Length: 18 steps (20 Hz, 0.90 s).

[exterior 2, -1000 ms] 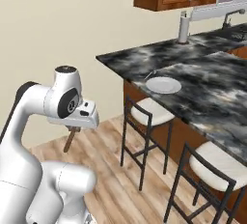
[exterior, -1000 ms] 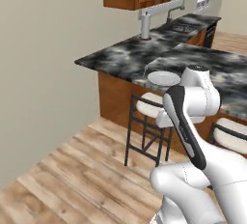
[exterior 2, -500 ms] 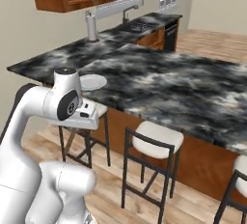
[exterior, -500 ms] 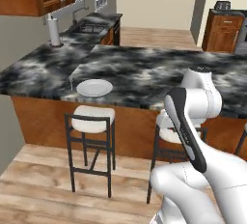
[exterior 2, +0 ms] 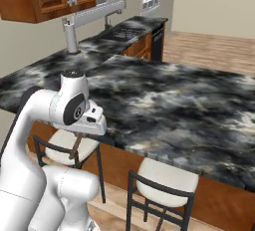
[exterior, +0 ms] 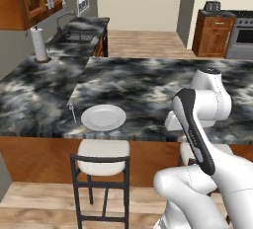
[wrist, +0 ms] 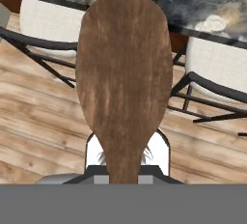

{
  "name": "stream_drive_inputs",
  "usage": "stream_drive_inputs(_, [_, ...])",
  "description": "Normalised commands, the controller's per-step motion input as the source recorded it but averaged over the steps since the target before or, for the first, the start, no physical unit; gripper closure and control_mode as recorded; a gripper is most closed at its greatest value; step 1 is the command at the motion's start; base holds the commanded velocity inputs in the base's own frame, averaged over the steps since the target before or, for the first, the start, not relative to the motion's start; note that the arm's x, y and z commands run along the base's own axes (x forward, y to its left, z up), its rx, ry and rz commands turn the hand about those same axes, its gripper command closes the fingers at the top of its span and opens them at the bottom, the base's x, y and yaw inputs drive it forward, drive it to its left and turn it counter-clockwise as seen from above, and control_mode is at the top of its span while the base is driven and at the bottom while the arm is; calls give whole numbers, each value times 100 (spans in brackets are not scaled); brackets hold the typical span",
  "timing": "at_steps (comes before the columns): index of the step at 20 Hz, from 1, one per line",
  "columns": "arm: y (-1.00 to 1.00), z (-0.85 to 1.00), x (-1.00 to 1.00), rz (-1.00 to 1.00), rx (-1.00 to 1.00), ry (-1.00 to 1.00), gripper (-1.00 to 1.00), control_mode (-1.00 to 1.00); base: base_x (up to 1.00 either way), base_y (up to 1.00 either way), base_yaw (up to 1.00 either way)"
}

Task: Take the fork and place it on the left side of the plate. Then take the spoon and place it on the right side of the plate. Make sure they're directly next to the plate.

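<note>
The brown wooden spoon (wrist: 124, 83) is upright in my gripper (wrist: 124, 171), which is shut on its handle; the oval bowl takes up the middle of the hand view. From the right base view the spoon (exterior 2: 76, 148) hangs below the gripper (exterior 2: 79, 135), in front of the counter edge and above a stool. The white plate (exterior: 103, 117) rests near the counter's front edge, lower left in the left base view. The thin silver fork (exterior: 73, 113) lies just left of the plate, close to its rim. My arm hides the gripper in that view.
Black marble counter (exterior: 143, 87) runs across the scene, with cushioned stools (exterior: 103, 154) (exterior 2: 167, 177) tucked under its front edge. A paper towel roll (exterior: 38, 45) and sink (exterior: 76, 36) sit at the back left. A stove (exterior: 242, 33) stands far right. Wooden floor lies below.
The base has driven and turned, so the whole scene has shifted; the plate now lies closer, lower left in the left base view. The arm holds the same pose with the spoon.
</note>
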Motion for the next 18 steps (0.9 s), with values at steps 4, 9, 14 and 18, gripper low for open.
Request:
stream_drive_inputs(4, [0, 0, 0, 0, 0, 0, 100, 100, 75, 53, -28])
stream_drive_inputs(9, [0, 0, 0, 0, 0, 0, 100, 100, 74, 2, -25])
stream_drive_inputs(14, [0, 0, 0, 0, 0, 0, 100, 100, 64, 3, -8])
stream_drive_inputs(18, [0, 0, 0, 0, 0, 0, 100, 100, 9, 0, 0])
